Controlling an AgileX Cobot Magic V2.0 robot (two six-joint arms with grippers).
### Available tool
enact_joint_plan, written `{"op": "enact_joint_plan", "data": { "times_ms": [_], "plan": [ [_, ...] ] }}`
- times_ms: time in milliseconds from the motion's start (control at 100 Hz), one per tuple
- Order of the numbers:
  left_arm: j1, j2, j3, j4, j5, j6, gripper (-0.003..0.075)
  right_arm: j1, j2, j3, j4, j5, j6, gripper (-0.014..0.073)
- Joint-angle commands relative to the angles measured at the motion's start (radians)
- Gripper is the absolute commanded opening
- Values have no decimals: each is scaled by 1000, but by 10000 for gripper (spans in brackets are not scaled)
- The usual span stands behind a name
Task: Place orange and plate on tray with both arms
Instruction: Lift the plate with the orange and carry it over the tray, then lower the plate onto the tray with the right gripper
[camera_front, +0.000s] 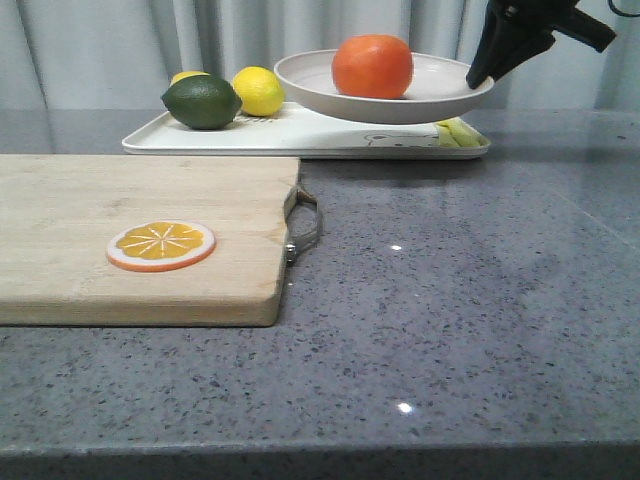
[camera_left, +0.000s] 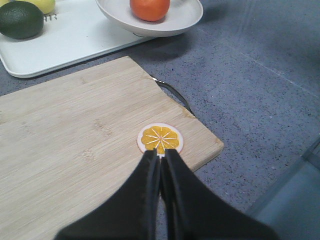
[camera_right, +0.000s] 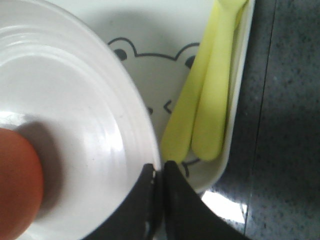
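The orange (camera_front: 372, 66) lies in the off-white plate (camera_front: 440, 99). My right gripper (camera_front: 478, 80) is shut on the plate's right rim and holds it in the air above the white tray (camera_front: 300, 138). In the right wrist view its jaws (camera_right: 158, 169) pinch the rim, with the plate (camera_right: 70, 110), the orange (camera_right: 17, 185) and the tray's bear drawing (camera_right: 155, 85) below. My left gripper (camera_left: 160, 155) is shut and empty above the cutting board, out of the front view. The left wrist view shows plate (camera_left: 175, 22) and orange (camera_left: 149, 8).
A wooden cutting board (camera_front: 120, 235) with a metal handle (camera_front: 305, 225) carries an orange slice (camera_front: 161, 245). On the tray lie a green lime (camera_front: 202, 102), two lemons (camera_front: 258, 91) and yellow pieces (camera_right: 207, 95) at its right end. Grey stone counter (camera_front: 460, 300) all round.
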Motion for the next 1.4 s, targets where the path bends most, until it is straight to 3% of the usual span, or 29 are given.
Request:
{"op": "enact_joint_plan", "data": {
  "times_ms": [0, 210, 420, 1040, 1180, 1390],
  "plan": [
    [1, 3, -29, -4, -96, -8, -19, -1, -3, -130, 42, 3, 28, -59],
    [1, 3, -29, -4, -112, -8, -19, 6, 154, -365, 40, 47, 86, -59],
    [1, 3, -29, -4, -112, -8, -19, 31, 244, -492, -3, 50, 112, -59],
    [1, 3, -29, -4, -112, -8, -19, 49, 267, -499, -17, -53, 113, -50],
    [1, 3, -29, -4, -112, -8, -19, 49, 268, -499, -18, -45, 113, 37],
    [1, 3, -29, -4, -112, -8, -19, 49, 268, -499, -18, -45, 113, 242]
  ]
}}
